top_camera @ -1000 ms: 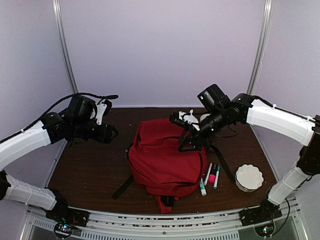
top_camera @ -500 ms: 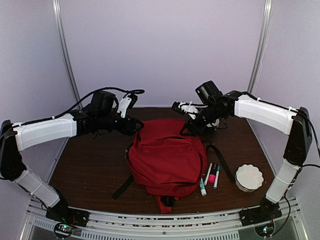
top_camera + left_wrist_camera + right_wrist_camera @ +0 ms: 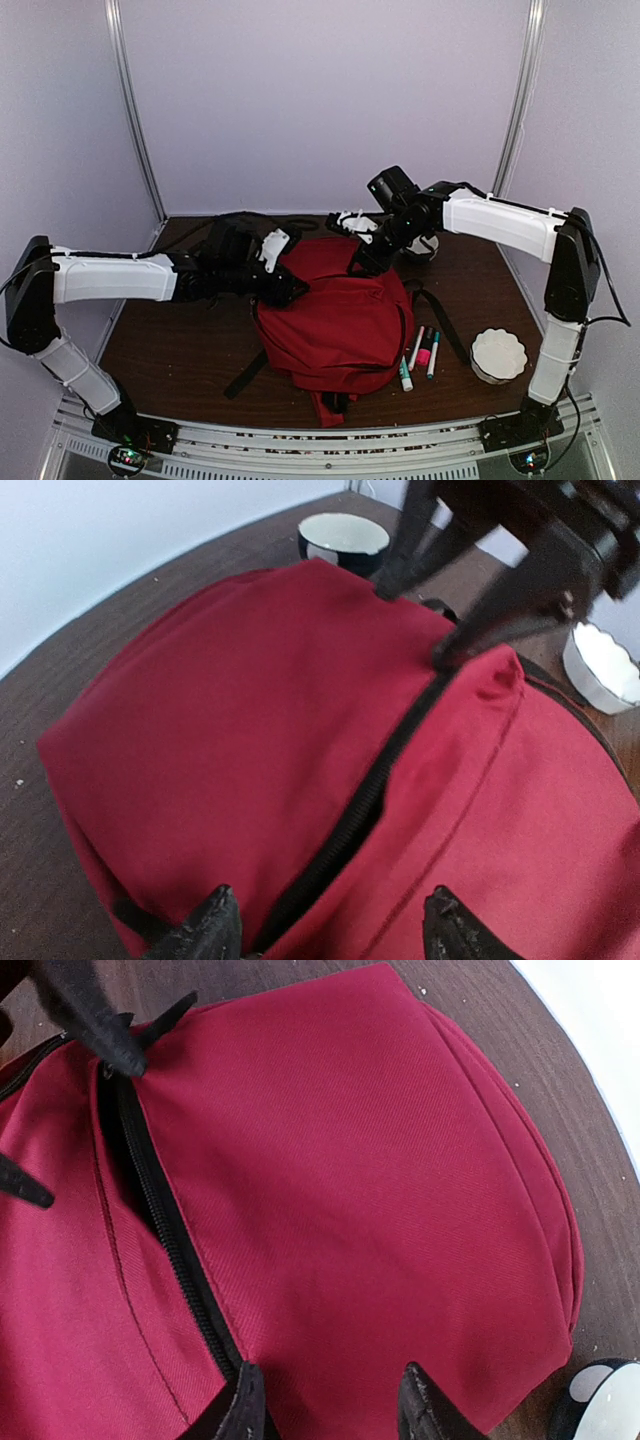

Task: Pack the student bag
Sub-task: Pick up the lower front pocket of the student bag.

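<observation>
At centre frame, the left gripper (image 3: pixel 287 290), fingers wide, and the right gripper (image 3: pixel 358 262), half-spread, hover empty over the student bag (image 3: pixel 335 320), whose seemingly closed zip (image 3: pixel 370 790) likely needs opening first.

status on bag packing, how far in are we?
Early. Done: nothing looks packed; the markers lie on the table beside the student bag, and its zip looks mostly shut. In hand: left end effector and right end effector, both open, sit over the zip from opposite ends, gripping nothing. Left: open the bag, load the markers, close it.
</observation>
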{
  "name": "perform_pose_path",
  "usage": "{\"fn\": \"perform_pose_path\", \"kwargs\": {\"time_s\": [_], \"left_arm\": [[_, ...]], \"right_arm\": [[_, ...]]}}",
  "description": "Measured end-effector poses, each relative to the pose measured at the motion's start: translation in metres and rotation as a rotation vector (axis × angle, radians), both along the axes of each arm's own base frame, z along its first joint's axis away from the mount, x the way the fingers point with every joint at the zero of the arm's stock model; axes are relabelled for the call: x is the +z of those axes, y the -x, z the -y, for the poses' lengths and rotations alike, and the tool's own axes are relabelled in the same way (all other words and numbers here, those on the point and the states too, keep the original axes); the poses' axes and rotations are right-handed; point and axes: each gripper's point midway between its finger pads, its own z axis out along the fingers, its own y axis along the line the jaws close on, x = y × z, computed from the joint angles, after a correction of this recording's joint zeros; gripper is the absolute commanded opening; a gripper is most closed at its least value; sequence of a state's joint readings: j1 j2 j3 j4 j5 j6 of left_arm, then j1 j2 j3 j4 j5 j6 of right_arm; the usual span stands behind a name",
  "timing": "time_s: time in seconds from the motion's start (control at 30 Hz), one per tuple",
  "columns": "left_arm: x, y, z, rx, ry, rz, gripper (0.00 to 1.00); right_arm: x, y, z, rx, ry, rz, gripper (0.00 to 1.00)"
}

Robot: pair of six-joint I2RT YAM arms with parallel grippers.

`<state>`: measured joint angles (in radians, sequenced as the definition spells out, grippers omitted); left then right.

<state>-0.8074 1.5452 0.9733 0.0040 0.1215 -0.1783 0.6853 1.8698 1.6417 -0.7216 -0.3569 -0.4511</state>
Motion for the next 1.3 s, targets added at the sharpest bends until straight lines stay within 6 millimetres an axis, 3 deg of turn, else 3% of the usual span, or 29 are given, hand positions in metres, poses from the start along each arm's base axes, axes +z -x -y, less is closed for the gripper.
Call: {"fn": "perform_pose_path", "kwargs": {"time_s": [0.17, 0.37, 0.53, 0.77, 0.9, 0.97, 1.1, 1.17, 1.3], "left_arm": [[-0.021, 0.042, 0.010, -0.050, -0.065, -0.002, 0.62], [-0.038, 0.087, 0.023, -0.134, -0.121, -0.003, 0.61], [-0.049, 0.096, 0.025, -0.138, -0.164, 0.002, 0.58], [-0.059, 0.101, 0.025, -0.132, -0.207, 0.010, 0.54], [-0.062, 0.102, 0.026, -0.127, -0.219, 0.017, 0.54], [-0.063, 0.103, 0.026, -0.123, -0.223, 0.023, 0.54], [-0.064, 0.106, 0.026, -0.114, -0.228, 0.040, 0.54], [-0.065, 0.107, 0.026, -0.111, -0.231, 0.048, 0.53], [-0.067, 0.112, 0.026, -0.103, -0.236, 0.063, 0.53]], "right_arm": [[-0.003, 0.000, -0.006, 0.020, 0.013, 0.004, 0.47], [-0.001, 0.018, -0.015, 0.076, 0.035, 0.032, 0.47], [-0.003, 0.024, -0.022, 0.083, 0.083, 0.078, 0.46], [-0.017, 0.011, -0.017, 0.049, 0.155, 0.110, 0.49], [-0.023, 0.018, -0.018, 0.100, 0.189, 0.112, 0.48], [-0.023, 0.022, -0.021, 0.124, 0.202, 0.124, 0.42], [-0.023, 0.020, -0.025, 0.109, 0.216, 0.148, 0.19], [-0.020, 0.011, -0.031, 0.094, 0.213, 0.167, 0.09], [-0.012, -0.009, -0.048, 0.057, 0.184, 0.195, 0.01]]}}
